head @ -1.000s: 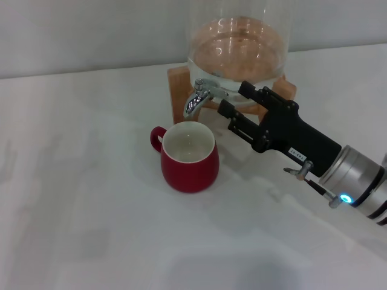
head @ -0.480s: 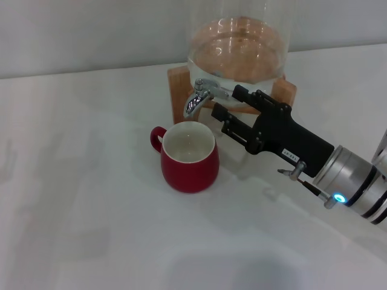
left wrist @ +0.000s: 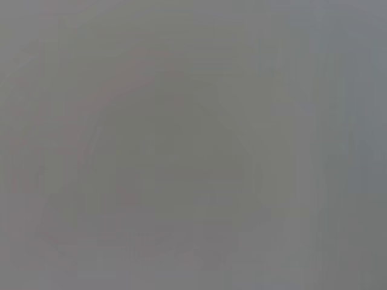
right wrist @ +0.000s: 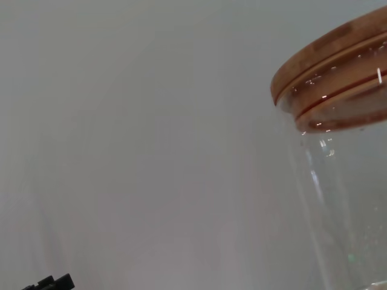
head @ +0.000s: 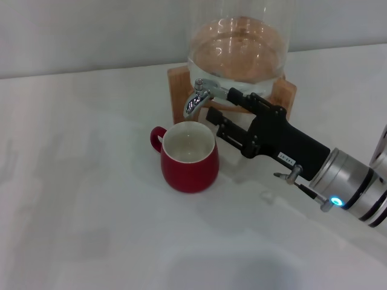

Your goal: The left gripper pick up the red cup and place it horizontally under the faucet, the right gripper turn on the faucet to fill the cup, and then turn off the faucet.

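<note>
The left gripper shows in none of the views; the left wrist view is a flat grey blur, so its state cannot be told.

On the white table [head: 78, 199], left of centre in the head view, the cup [head: 188, 157] stands upright with its white inside open to the top and its handle [head: 156, 138] turned to the robot's left. It looks empty, though the glare inside makes that hard to be sure of.

Just behind and above the cup's rim is the faucet [head: 198, 96], its chrome spout curving down over the far edge of the cup's mouth. It is fitted to the front of the glass jar [head: 239, 42], which holds clear liquid and rests on a wooden stand [head: 179, 81].

To the right, the right gripper [head: 219, 104] reaches in from the lower right on its silver wrist [head: 354, 184], where a blue light glows. Its two black fingers [head: 231, 133] are spread apart, one above the other: the upper one lies right beside the faucet's body, seemingly touching it, and the lower one hangs just beside the cup's right rim without touching it. Nothing is held between them.

The right wrist view shows the jar's upper wall [right wrist: 338, 205] and its wooden lid [right wrist: 332, 66] against a pale wall, with a black gripper tip [right wrist: 51, 282] at the edge
</note>
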`<state>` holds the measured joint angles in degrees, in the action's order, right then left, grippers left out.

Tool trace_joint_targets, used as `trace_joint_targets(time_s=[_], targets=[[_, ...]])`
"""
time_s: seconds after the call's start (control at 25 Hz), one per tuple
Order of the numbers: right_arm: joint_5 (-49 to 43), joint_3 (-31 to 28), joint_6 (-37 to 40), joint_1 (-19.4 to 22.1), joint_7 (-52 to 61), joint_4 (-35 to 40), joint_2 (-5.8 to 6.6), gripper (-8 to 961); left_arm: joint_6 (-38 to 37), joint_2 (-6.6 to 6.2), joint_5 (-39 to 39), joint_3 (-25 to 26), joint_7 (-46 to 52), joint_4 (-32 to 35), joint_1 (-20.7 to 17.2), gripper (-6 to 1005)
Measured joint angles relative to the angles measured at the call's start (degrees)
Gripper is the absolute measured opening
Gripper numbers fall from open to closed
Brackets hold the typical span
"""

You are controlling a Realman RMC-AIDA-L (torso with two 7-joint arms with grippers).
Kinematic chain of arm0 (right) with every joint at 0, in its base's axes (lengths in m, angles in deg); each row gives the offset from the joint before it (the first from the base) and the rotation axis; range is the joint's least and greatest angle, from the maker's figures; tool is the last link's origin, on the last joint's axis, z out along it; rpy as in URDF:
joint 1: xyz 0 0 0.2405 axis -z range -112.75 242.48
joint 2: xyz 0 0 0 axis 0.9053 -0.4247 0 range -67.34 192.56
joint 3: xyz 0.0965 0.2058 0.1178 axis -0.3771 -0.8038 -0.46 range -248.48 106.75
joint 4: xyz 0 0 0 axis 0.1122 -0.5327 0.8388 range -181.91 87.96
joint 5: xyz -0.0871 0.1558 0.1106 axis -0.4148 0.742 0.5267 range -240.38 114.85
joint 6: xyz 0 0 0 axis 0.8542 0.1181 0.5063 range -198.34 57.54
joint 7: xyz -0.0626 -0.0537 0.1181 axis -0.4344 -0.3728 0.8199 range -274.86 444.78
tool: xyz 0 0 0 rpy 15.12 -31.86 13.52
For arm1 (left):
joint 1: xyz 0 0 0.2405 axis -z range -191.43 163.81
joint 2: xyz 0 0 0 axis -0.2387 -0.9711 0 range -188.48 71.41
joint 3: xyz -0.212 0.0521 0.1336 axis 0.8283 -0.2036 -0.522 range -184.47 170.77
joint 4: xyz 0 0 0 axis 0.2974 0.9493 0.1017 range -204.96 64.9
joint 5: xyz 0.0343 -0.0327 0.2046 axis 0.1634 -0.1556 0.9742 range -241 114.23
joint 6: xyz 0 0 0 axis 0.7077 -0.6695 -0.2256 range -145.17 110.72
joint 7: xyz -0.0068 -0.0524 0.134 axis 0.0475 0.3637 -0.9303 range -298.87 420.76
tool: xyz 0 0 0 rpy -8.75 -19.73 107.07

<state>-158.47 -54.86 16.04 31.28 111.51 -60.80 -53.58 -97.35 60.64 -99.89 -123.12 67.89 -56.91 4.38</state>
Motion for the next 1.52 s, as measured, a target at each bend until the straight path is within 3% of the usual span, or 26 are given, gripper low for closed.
trace_joint_targets(time_s=[1.52], targets=[[-2.3, -0.3, 1.8, -1.0, 0.0, -1.7, 0.00, 659, 0.1, 0.00, 0.2, 0.0, 0.0, -0.7, 0.7, 743]])
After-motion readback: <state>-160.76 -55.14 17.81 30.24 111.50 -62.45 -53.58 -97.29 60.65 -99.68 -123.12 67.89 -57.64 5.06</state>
